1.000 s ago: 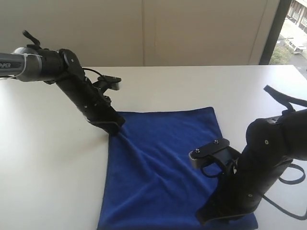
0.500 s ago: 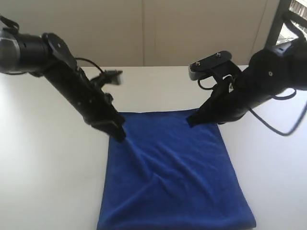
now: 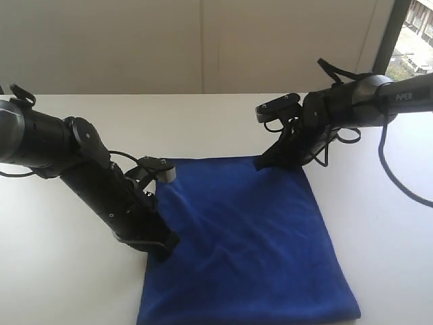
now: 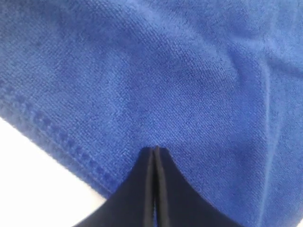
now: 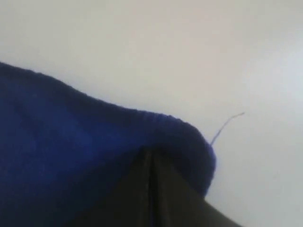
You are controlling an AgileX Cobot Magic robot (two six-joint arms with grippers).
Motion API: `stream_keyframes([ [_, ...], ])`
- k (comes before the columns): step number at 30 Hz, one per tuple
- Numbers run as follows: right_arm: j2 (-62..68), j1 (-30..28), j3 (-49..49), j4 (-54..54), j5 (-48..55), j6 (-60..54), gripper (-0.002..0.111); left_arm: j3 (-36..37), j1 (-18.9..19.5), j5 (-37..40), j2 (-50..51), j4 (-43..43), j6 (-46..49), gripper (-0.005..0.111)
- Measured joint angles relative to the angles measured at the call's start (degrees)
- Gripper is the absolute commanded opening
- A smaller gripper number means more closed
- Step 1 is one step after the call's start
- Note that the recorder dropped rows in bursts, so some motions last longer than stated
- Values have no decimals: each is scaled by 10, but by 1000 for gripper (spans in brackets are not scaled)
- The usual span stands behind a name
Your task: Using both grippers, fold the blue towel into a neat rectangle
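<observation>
The blue towel (image 3: 250, 237) lies spread flat on the white table, slightly rumpled in the middle. My left gripper (image 3: 166, 249) is shut, its tips pressed down on the cloth just inside the left side. In the left wrist view the closed tips (image 4: 155, 150) rest on the plush towel (image 4: 165, 71) near its stitched hem. My right gripper (image 3: 262, 164) is shut too, with its tip at the towel's far edge. In the right wrist view its tips (image 5: 149, 152) sit against a rounded bulge of the towel (image 5: 71, 132). No cloth shows between either pair of jaws.
The white table (image 3: 61, 284) stretches on both sides of the towel and behind it. A pale wall stands at the back, and a window (image 3: 413, 40) at the far right. A loose thread (image 5: 227, 124) sticks out from the towel's corner.
My left gripper slid from the towel's far-left corner down along its left side. My right gripper swung from the near-right corner up to the far edge. The towel stayed put.
</observation>
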Motion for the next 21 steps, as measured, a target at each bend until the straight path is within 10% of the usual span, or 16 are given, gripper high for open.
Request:
stream_keyframes([
  [21,-82,2,-3,3,5,-70,0,-5,-1,-24,-80,43,-4,0],
])
